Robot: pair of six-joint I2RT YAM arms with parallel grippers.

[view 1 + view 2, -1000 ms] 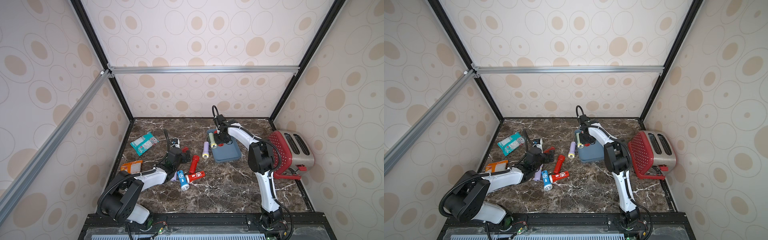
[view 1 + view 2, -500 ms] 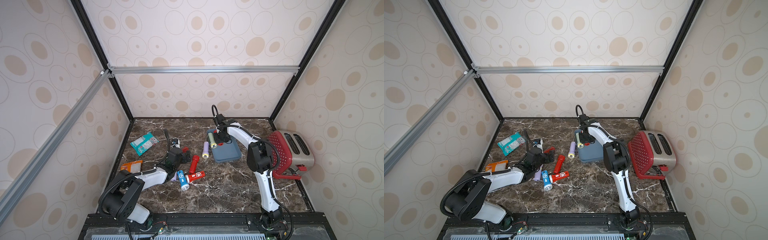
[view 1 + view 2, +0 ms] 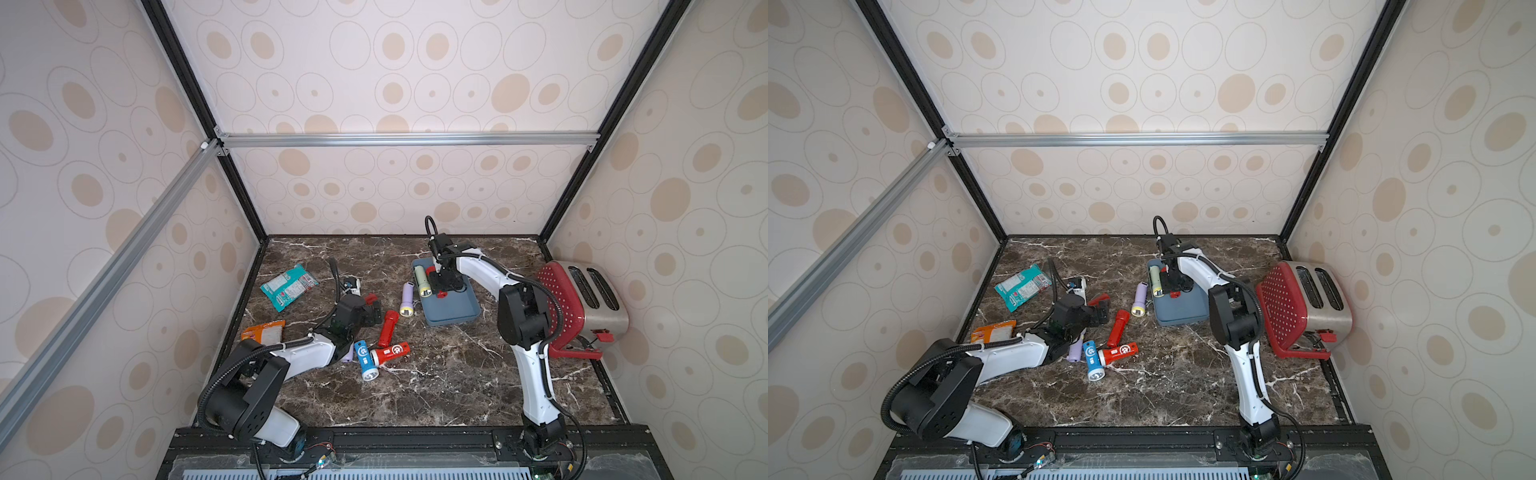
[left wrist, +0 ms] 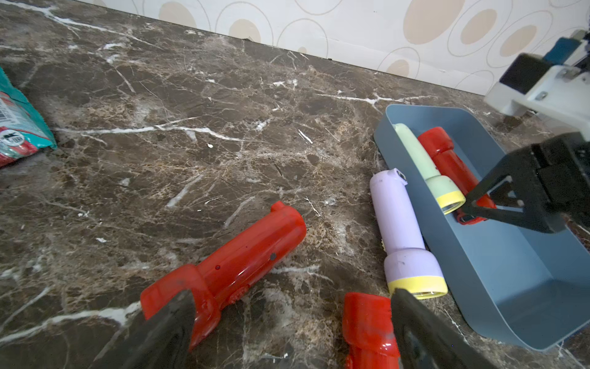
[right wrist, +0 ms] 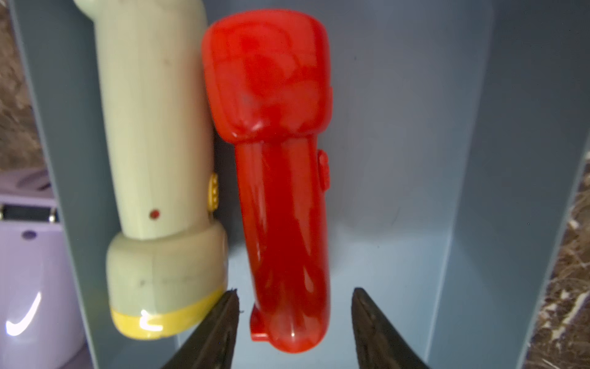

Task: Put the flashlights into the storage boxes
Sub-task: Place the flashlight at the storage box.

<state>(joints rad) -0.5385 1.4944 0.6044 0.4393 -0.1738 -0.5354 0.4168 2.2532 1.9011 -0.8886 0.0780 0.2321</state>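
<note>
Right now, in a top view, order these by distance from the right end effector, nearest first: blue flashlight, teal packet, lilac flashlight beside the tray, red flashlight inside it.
1. Red flashlight: in the tray, under the right end effector.
2. Lilac flashlight: just outside the tray.
3. Blue flashlight: toward the front.
4. Teal packet: far left.

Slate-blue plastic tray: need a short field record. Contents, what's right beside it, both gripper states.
tray: shallow slate-blue plastic tray, floor partly free
inside: pale green plastic flashlight and red plastic flashlight, side by side
outside: lilac plastic flashlight lying alongside the tray's outer wall
right gripper: open, jaws either side of the red plastic flashlight's narrow end, gaps showing
left gripper: open, by the head of a loose red flashlight
</note>
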